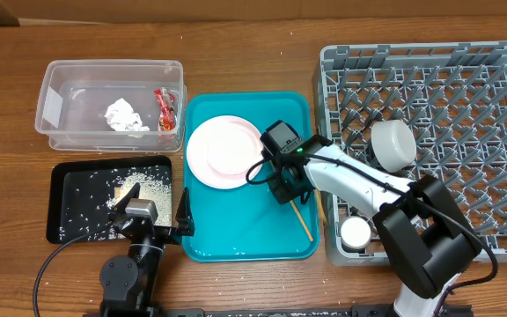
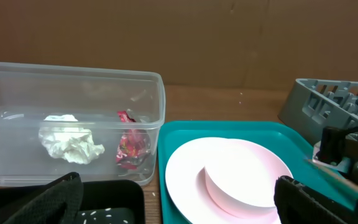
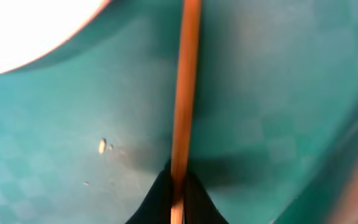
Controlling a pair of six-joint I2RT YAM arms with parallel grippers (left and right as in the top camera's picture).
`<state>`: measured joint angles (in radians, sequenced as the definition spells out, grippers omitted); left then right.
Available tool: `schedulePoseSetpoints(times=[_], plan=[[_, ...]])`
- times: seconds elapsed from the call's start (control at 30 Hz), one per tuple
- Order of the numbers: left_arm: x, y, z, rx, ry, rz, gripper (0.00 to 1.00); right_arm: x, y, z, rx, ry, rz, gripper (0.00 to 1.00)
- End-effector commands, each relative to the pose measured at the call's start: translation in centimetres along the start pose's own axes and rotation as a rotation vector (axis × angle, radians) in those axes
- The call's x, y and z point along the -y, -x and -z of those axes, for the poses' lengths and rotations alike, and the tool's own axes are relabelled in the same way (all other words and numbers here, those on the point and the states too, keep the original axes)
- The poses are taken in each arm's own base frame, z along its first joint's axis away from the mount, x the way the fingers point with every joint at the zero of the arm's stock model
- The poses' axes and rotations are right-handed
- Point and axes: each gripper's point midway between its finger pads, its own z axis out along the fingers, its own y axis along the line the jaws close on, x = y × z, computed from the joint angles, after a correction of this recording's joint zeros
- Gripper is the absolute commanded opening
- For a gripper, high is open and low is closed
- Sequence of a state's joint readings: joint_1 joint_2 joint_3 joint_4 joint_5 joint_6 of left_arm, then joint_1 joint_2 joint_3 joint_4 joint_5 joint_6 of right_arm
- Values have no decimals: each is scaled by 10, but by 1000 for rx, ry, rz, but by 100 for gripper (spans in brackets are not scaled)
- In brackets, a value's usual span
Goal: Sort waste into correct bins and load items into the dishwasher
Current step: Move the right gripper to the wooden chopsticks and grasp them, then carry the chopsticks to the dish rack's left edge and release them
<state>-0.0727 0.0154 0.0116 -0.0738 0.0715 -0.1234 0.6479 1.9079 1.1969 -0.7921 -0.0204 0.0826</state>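
My right gripper [image 1: 287, 187] is shut on a thin wooden chopstick [image 1: 304, 220] low over the teal tray [image 1: 236, 238]. The right wrist view shows the fingertips [image 3: 178, 193] pinching the chopstick [image 3: 185, 93]. The white-pink plate [image 1: 224, 151] lies on the teal tray. The bowl [image 1: 393, 144] and the white cup [image 1: 356, 232] sit in the grey dish rack [image 1: 500, 132]. The tissue wad [image 1: 123, 115] and the red wrapper [image 1: 165, 107] lie in the clear tub [image 1: 60, 75]. Rice scraps [image 1: 130, 189] lie in the black tray [image 1: 69, 220]. My left gripper [image 1: 152, 231] is open and empty at that tray's front right corner.
In the left wrist view my open left gripper [image 2: 179, 208] faces the plate [image 2: 229, 180], the clear tub [image 2: 73, 81] and the black tray [image 2: 114, 199]. Loose rice grains dot the wooden table around the black tray. The rack's left wall [image 1: 324, 114] stands beside the teal tray.
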Motion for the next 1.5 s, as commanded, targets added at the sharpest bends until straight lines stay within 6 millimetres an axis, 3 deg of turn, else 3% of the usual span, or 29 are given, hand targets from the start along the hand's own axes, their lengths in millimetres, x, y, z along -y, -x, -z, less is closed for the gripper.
schedulePoseSetpoints(times=[0.0,0.1,0.23,0.43,0.57,0.73,0.97,1.1,1.2,1.27,1.4,1.47], plan=[[3,0,0,6,-13,-5,100,0,-5,-4,-52,-3,-16,4],[3,0,0,6,-13,-5,100,-2,13,23,-2,3,-50,4],[3,0,0,6,-13,-5,100,-2,48,74,124,-6,-106,4],[3,0,0,6,-13,-5,100,27,76,141,231,-57,-225,4],[3,0,0,6,-13,-5,100,67,84,165,272,-114,-306,4],[3,0,0,6,-13,-5,100,119,80,167,271,-159,-374,4],[3,0,0,6,-13,-5,100,140,59,144,189,-135,-347,4],[3,0,0,6,-13,-5,100,128,49,127,140,-90,-314,7],[3,0,0,6,-13,-5,100,122,47,125,130,-93,-306,34],[3,0,0,6,-13,-5,100,117,49,128,143,-90,-300,45],[3,0,0,6,-13,-5,100,101,53,133,164,-67,-285,48],[3,0,0,6,-13,-5,100,79,58,133,171,0,-253,47]])
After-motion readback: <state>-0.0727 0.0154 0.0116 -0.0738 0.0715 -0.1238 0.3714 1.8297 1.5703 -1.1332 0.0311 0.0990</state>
